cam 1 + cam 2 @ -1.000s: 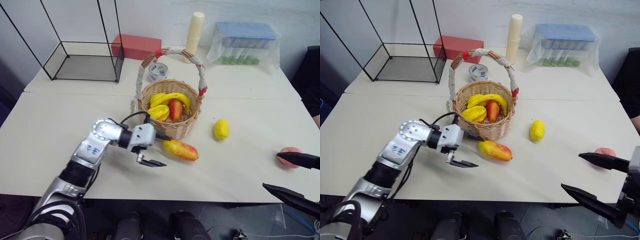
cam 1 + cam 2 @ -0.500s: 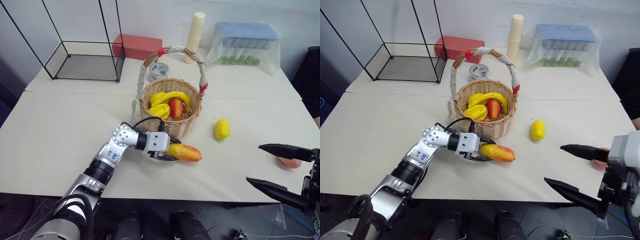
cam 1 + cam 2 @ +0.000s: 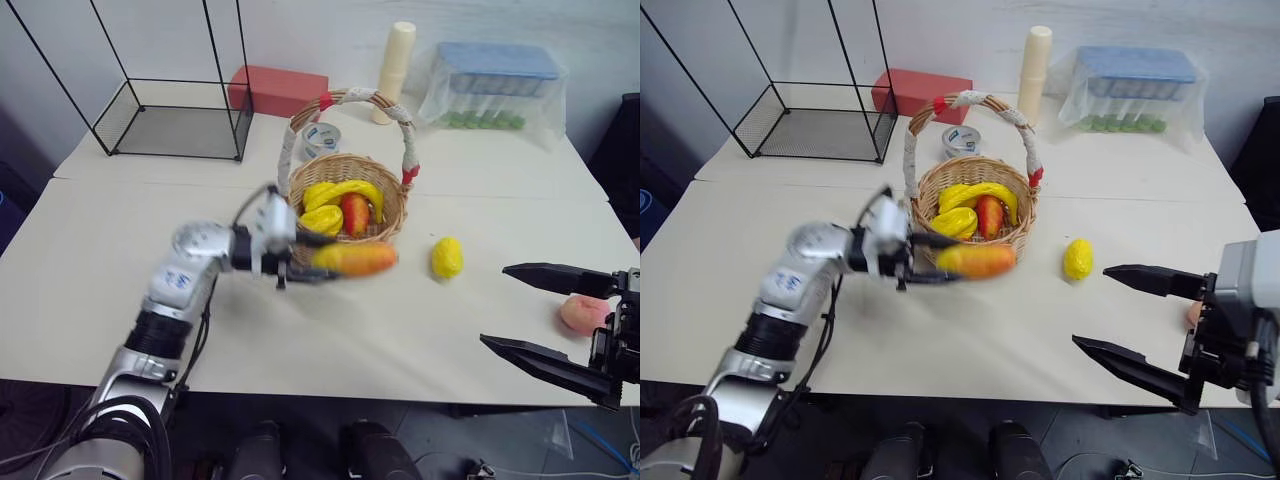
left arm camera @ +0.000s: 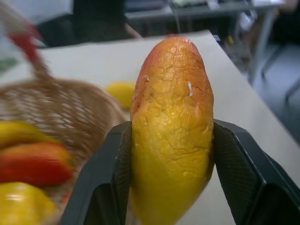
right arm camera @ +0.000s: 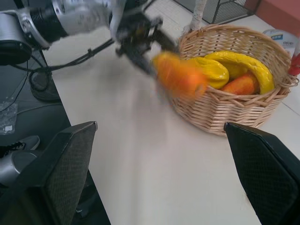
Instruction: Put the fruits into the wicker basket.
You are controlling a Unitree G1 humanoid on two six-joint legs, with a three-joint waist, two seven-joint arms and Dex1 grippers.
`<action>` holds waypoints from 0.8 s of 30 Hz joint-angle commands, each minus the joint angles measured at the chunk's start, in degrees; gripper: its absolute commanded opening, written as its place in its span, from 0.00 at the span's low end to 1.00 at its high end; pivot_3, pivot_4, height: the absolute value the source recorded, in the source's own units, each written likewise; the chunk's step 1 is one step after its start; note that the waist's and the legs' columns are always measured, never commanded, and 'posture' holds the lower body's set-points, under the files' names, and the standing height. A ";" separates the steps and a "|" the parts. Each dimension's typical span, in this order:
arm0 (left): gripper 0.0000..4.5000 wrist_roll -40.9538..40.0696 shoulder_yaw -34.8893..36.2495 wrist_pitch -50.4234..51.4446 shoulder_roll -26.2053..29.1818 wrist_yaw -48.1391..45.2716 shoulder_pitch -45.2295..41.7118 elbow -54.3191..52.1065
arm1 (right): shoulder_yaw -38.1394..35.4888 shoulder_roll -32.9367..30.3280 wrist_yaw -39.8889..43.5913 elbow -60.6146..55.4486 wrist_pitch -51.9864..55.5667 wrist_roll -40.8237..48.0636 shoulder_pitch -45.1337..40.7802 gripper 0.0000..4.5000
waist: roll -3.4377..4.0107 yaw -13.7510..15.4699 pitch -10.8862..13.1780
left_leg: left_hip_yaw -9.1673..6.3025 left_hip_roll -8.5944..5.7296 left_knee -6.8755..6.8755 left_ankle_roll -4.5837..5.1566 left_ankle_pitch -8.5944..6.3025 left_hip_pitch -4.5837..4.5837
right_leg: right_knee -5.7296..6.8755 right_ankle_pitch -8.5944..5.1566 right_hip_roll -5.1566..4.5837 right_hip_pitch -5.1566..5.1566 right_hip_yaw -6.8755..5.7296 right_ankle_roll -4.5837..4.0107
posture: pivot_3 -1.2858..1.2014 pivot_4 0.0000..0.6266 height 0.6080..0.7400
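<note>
With the left hand clamped on the mango, mid-frame just before the wicker basket, lift clear of the rim before releasing; the right hand waits apart, lower right.

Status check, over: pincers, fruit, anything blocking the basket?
Left pincer shut on mango, lifted beside wicker basket. Right pincer open, near peach. Lemon on table. Handle arches over opening.

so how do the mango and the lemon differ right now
The mango is long and orange-red; the lemon is small and plain yellow. The mango is clamped in the left gripper and lifted beside the basket; the lemon lies free on the table. Neither is in the basket yet.
</note>
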 commanded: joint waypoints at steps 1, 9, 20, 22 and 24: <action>0.49 0.80 2.82 8.63 -1.99 12.21 -5.37 -2.59 | 0.93 1.46 -1.35 -1.04 -1.64 0.81 -1.03 1.00 | 0.00 -0.01 0.00 | 0.00 -0.04 0.04 0.04 0.00 0.00 | -0.01 0.02 -0.02 0.02 0.01 0.05 | 0.52 0.24 1.00; 0.70 7.22 -0.57 15.18 -3.65 22.05 -9.16 -2.09 | 3.36 2.52 -2.45 -1.50 -2.50 -0.56 -1.83 1.00 | -0.02 -0.21 0.00 | 0.06 -0.01 -0.09 -0.04 0.06 0.03 | -0.05 0.06 0.07 -0.05 0.09 0.12 | 0.52 0.24 1.00; 0.99 -9.98 7.86 19.22 1.30 4.46 -6.47 -10.44 | 11.57 5.48 -9.64 0.72 -3.89 -13.81 -3.25 1.00 | -0.02 -0.42 0.00 | 0.11 0.03 -0.09 -0.09 0.08 0.01 | -0.04 0.06 0.05 -0.09 0.10 0.12 | 0.52 0.24 1.00; 0.99 -13.45 9.04 20.02 5.45 -1.96 -5.77 -12.03 | 15.99 5.90 -12.79 2.27 -2.94 -15.16 -5.08 1.00 | -0.01 -0.69 0.00 | 0.13 0.03 -0.11 -0.16 0.12 0.02 | 0.01 0.05 0.05 -0.15 0.10 0.11 | 0.52 0.24 1.00; 0.99 -14.91 9.11 19.77 8.04 -5.58 -5.82 -12.12 | 20.04 6.47 -15.67 3.57 -2.35 -16.14 -7.63 1.00 | 0.01 -0.64 0.00 | 0.14 0.03 -0.14 -0.23 0.16 0.07 | 0.05 0.04 0.05 -0.15 0.10 0.09 | 0.52 0.24 1.00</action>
